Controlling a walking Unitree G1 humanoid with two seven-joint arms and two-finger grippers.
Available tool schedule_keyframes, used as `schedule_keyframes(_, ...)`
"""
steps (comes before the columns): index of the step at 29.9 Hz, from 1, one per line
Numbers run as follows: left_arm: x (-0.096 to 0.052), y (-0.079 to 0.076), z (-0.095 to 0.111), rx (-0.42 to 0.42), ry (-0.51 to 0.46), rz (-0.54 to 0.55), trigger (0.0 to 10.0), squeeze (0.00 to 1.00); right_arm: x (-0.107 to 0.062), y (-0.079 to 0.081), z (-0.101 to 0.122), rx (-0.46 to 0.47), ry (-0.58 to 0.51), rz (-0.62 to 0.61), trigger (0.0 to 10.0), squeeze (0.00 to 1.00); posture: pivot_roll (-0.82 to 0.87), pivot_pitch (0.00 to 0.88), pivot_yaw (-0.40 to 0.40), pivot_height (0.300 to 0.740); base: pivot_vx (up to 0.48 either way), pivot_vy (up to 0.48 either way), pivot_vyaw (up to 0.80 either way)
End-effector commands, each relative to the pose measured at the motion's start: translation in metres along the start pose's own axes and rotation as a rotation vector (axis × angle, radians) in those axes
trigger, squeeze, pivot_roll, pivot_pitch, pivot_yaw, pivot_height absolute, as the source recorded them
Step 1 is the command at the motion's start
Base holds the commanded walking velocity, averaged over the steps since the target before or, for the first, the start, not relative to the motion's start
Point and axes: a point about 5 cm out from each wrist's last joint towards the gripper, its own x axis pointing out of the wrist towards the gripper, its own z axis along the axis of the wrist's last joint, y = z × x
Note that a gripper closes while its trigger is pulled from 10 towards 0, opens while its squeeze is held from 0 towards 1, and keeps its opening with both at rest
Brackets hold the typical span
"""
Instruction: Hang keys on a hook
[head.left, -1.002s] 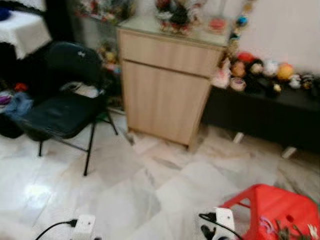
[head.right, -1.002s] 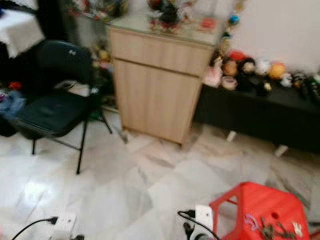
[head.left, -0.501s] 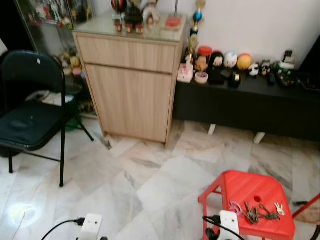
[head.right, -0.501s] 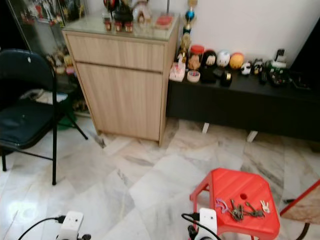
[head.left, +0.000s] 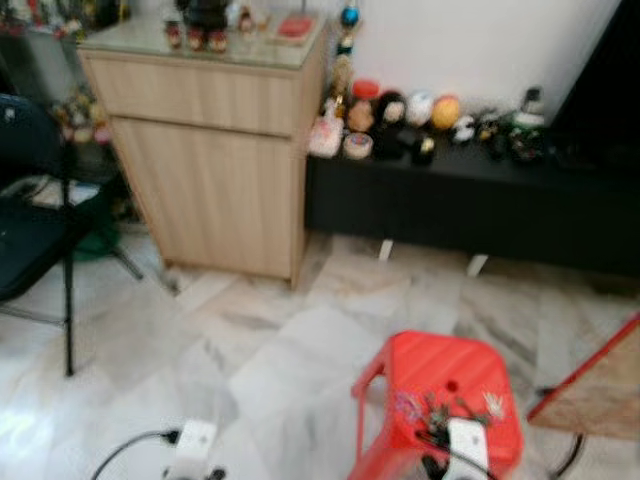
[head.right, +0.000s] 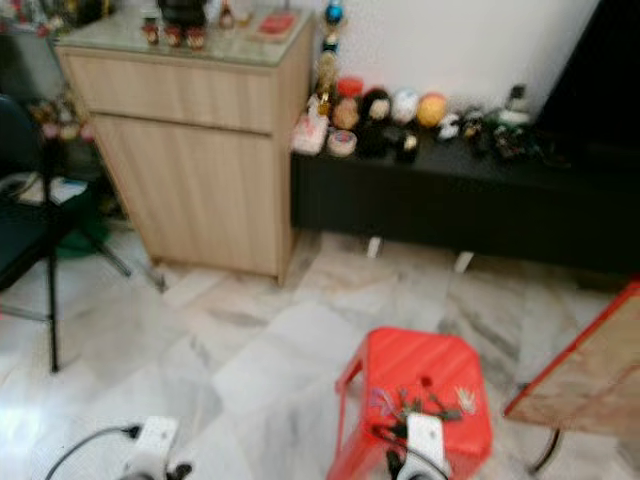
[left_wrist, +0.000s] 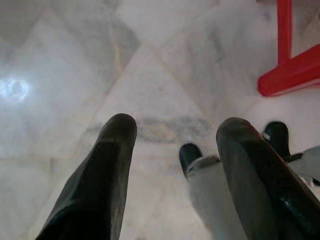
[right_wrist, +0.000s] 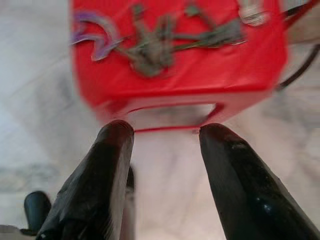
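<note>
Right gripper (right_wrist: 162, 135) open before red stool (right_wrist: 180, 80), keys (right_wrist: 160, 42) on top

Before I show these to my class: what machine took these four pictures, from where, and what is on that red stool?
A walking humanoid robot took them. The two wide, blurred pictures come from cameras in its head, looking down at a marble floor, a wooden cabinet and a low black shelf of ornaments. The two close pictures come from wrist cameras looking along each gripper's black fingers. The left gripper is open above bare floor. The right gripper is open and holds nothing, just short of the red stool, where a bunch of keys lies.
</note>
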Motion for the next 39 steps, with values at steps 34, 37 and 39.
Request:
schedule_keyframes(34,-0.061,0.006,0.110,-0.194,-0.948,-0.053,10.0,0.00,-0.055,0.008,0.111,-0.062,-0.939,0.111,10.0,0.00,0.03,0.000,-0.083,0.740,0.000,0.000,0.00)
schedule_keyframes(37,-0.065,0.003,0.111,-0.202,-0.958,-0.058,10.0,0.00,-0.059,0.004,0.102,-0.077,-0.920,0.117,10.0,0.00,0.02,0.000,-0.084,0.740,0.000,0.000,0.00)
schedule_keyframes(39,-0.068,0.000,0.111,-0.207,-0.957,-0.068,10.0,0.00,-0.061,0.003,0.099,-0.089,-0.911,0.124,10.0,0.00,0.01,0.000,-0.082,0.740,0.000,0.000,0.00)
